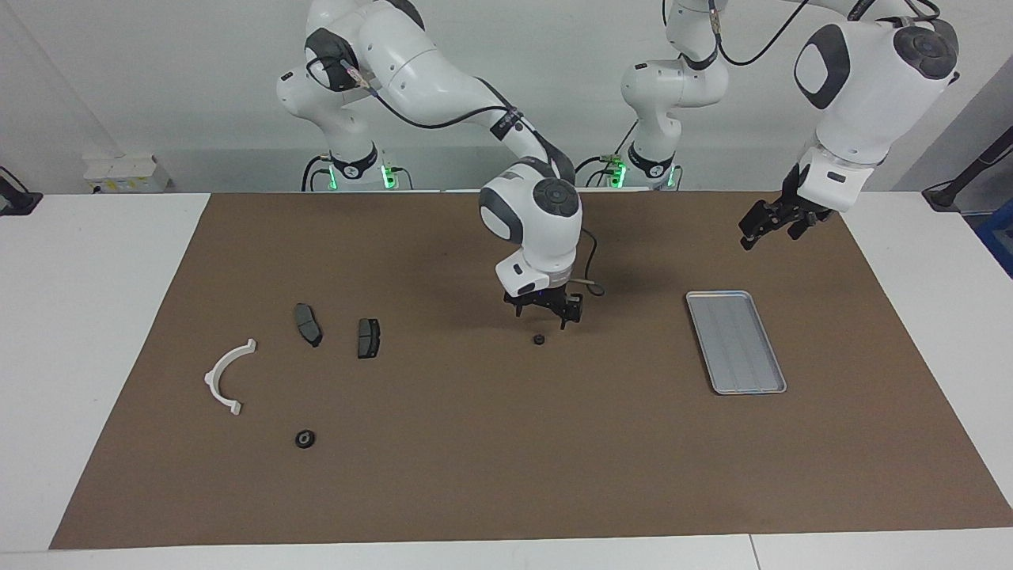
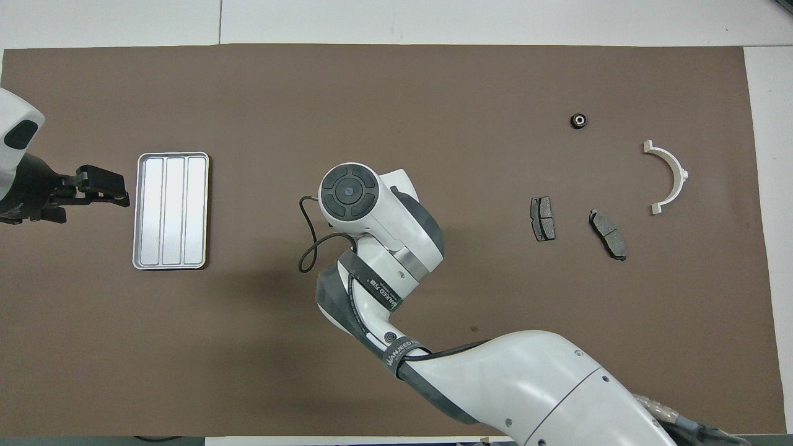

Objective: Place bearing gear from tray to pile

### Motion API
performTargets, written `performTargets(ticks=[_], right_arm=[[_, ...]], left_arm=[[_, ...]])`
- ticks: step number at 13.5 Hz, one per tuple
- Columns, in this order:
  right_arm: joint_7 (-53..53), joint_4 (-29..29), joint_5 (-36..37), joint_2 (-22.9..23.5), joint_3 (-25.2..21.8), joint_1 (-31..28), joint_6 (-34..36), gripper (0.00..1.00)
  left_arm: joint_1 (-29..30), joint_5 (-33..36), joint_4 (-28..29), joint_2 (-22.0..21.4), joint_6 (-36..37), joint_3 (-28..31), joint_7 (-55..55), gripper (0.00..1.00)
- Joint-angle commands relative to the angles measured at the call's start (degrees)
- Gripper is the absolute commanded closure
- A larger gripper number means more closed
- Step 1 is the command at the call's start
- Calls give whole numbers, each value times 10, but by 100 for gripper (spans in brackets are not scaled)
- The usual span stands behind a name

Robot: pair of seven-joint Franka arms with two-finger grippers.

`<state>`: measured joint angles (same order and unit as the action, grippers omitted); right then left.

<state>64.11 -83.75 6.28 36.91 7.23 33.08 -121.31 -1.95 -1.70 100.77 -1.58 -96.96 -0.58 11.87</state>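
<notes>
Gear [image 1: 538, 340] sits on the brown mat [image 1: 475, 475] in the middle of the table, a small dark round part lying flat, and your right gripper [image 1: 546, 310] hangs just over it, the part showing a touch farther from the robots than the fingertips. In the overhead view the right arm's wrist covers that spot, so judge the gap from the facing view only. The fingers look spread with nothing between them, pointing straight down. Being round, the gear has no long axis to line up with; any jaw direction should serve. The tray [image 1: 736, 342] lies toward the left arm's end of the table and appears bare, so the part is already off it. The pile lies toward the right arm's end: two brake pads [image 1: 308, 324] side by side, a white bracket [image 1: 227, 377] beside them, and a second small dark round part [image 1: 305, 438] farther from the robots than the pads. The right arm is by far the better placed to carry the gear there, and the mat between gear and pads shows nothing in the way. Your left gripper [image 1: 766, 226] waits in the air near the tray's outer long side; I cannot tell how its fingers stand.
</notes>
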Motion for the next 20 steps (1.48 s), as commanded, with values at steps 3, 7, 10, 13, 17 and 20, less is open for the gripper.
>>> performTargets(ticks=[3, 7, 10, 13, 17, 20], right_arm=[[15, 12, 15, 19, 5, -13, -23, 0], [15, 37, 15, 46, 3, -10, -16, 0], [15, 37, 17, 51, 3, -10, -17, 0], [15, 36, 16, 51, 3, -10, -23, 23], [15, 36, 16, 51, 4, -13, -25, 74], [15, 36, 17, 51, 3, -13, -24, 100]], left_arm=[[8, -8, 3, -5, 3, -7, -11, 0], [5, -8, 6, -8, 2, -7, -12, 0], [5, -8, 6, -8, 3, -7, -11, 0], [5, -8, 6, -8, 3, -7, -11, 0], [6, -8, 4, -8, 6, -7, -11, 0], [5, -8, 3, -8, 7, -7, -10, 0]])
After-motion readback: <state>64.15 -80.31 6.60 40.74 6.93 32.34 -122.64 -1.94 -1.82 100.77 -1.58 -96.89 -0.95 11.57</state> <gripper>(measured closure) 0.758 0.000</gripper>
